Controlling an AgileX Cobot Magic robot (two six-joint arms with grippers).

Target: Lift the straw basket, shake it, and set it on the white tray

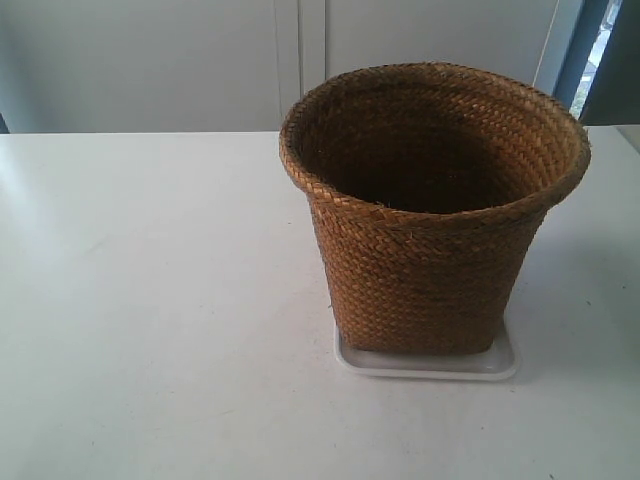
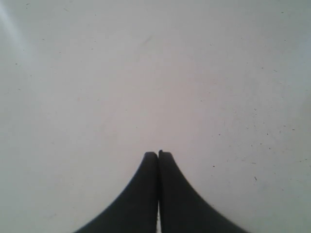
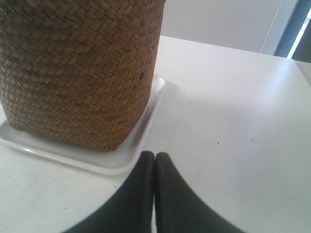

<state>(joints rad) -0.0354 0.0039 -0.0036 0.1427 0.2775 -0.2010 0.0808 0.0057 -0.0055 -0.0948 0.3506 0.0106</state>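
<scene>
Straw basket (image 1: 430,260) sits on white tray (image 1: 497,363) — done, I reckon; my closed, empty left pincer (image 2: 158,153) and right pincer (image 3: 155,154) need only withdraw.

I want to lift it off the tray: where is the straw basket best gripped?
Probably the rolled rim of the straw basket, from above, pinching the wall inside and out. It stands upright on the white tray with its mouth open, and its body looks too wide to span.
</scene>
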